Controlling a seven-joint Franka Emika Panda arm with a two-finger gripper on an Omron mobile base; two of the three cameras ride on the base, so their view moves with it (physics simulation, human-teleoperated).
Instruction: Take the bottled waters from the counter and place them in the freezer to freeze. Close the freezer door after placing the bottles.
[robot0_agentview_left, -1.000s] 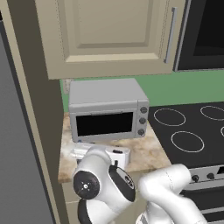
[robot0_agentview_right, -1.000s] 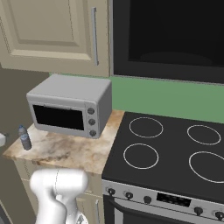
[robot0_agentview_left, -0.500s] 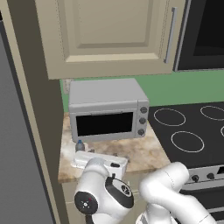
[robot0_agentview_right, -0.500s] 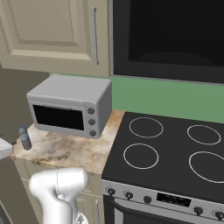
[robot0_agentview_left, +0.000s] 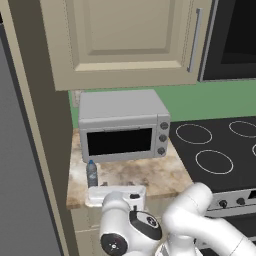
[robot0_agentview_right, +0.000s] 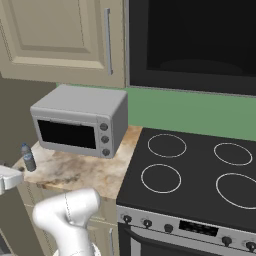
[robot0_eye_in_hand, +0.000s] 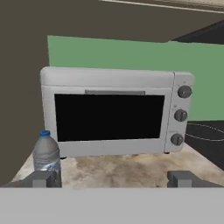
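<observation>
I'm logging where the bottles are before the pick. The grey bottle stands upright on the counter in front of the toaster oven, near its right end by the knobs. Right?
Not quite. The bottle does stand upright on the counter in front of the toaster oven, but near its left end, away from the knobs. The left base view shows it, and the hand view agrees.
</observation>
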